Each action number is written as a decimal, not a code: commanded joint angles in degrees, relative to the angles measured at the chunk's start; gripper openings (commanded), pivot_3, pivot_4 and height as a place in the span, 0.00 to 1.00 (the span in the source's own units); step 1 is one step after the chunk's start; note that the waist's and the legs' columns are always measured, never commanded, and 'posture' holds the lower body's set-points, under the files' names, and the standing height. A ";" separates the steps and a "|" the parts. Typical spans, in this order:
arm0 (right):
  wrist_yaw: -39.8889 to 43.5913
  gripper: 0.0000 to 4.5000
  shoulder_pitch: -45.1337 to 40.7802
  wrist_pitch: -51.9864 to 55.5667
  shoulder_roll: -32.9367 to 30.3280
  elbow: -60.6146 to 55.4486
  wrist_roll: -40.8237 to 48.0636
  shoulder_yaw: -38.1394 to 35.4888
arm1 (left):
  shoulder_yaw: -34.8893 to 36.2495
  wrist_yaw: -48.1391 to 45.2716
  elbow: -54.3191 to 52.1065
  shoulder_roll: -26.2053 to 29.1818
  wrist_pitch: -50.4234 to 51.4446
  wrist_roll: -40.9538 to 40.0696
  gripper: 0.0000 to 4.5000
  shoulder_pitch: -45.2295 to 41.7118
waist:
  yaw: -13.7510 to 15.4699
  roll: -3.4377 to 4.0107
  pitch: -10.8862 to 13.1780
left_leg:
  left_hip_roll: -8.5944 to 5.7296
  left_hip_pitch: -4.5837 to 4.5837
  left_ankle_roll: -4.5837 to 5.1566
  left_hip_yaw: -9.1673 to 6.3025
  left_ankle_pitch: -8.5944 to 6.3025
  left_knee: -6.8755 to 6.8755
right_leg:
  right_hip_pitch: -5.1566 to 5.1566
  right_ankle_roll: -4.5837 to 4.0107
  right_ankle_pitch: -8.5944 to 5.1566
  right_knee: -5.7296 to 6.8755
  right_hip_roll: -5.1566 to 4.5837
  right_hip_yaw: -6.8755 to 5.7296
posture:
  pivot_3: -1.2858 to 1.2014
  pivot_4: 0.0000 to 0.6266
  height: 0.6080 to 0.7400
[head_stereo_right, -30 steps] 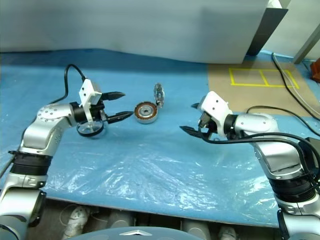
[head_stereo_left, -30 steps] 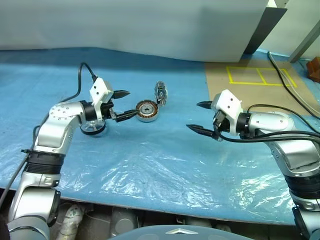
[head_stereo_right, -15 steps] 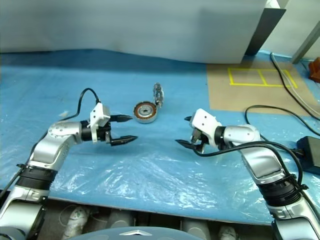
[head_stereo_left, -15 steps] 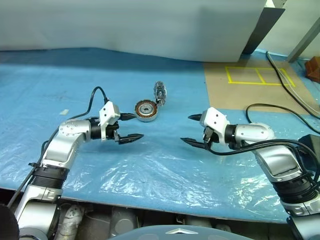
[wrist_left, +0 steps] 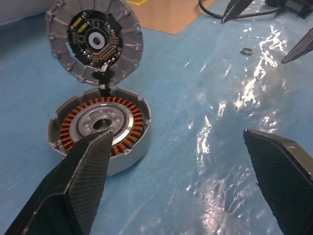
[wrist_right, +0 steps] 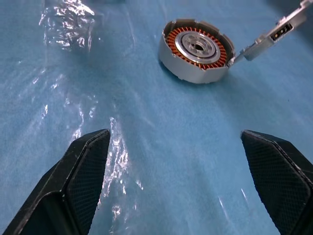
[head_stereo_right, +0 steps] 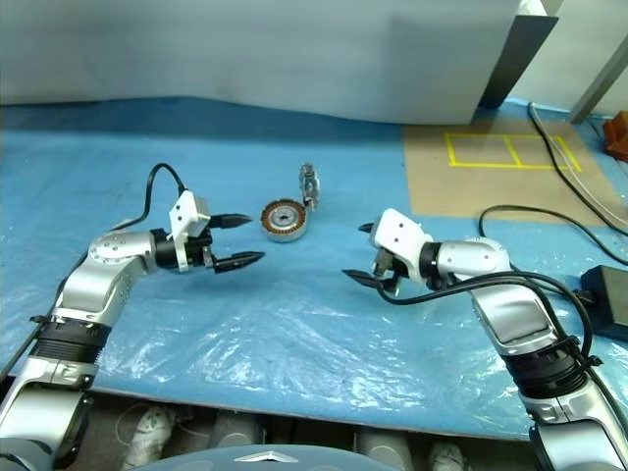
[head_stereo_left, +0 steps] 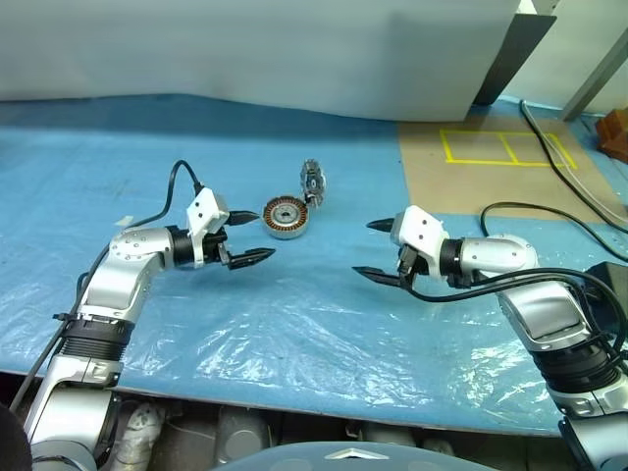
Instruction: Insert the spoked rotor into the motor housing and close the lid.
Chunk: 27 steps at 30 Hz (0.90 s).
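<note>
- The worktop (head_stereo_left: 118, 147) is covered by a blue sheet, with glossy clear plastic over its near part.
- The housing (head_stereo_left: 287, 217) lies on it, lid (head_stereo_left: 314, 182) standing open.
- A brown board (head_stereo_left: 491, 167) with yellow tape carries black cables (head_stereo_left: 559, 162).

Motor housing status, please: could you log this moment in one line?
motor housing: no rotor inside | lid: open, upright | left gripper: open, empty | right gripper: open, empty

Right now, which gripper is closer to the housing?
The left gripper. Its far finger reaches almost to the housing, while the right gripper hangs well off to the other side, past the raised lid.
</note>
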 commanded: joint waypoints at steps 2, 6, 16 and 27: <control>-0.53 0.99 -1.54 -1.36 1.05 1.17 -1.15 0.70 | 0.44 2.34 4.30 -0.05 -5.09 3.84 1.00 -6.03 | 0.24 -0.02 0.01 | 0.00 -0.01 0.00 -0.01 0.00 0.00 | 0.01 0.00 0.00 0.00 0.00 -0.02 | 0.52 0.24 1.00; -1.09 0.99 -1.18 -1.06 2.29 1.20 -1.66 1.52 | -3.45 -0.34 12.43 -0.01 -8.47 8.92 1.00 -14.88 | 0.43 -0.03 0.01 | -0.04 -0.07 0.04 -0.01 0.03 0.02 | 0.00 0.00 0.01 0.00 -0.04 -0.02 | 0.52 0.24 1.00; -3.50 0.99 0.56 0.00 3.57 -0.54 -2.33 1.65 | -8.57 -6.84 29.74 -4.76 -15.04 14.88 1.00 -29.55 | 0.26 -0.06 0.03 | -0.03 -0.11 0.02 -0.04 0.03 -0.09 | -0.03 0.18 0.11 -0.04 0.00 -0.05 | 0.52 0.24 1.00; -6.57 0.99 5.28 1.63 3.74 -3.21 -3.55 2.00 | 0.63 20.85 49.65 -20.17 -1.39 13.93 1.00 -50.44 | 1.46 -0.17 0.10 | -0.14 -0.26 0.02 -0.08 0.03 -0.01 | -0.01 0.26 0.16 -0.09 -0.05 -0.01 | 0.52 0.24 1.00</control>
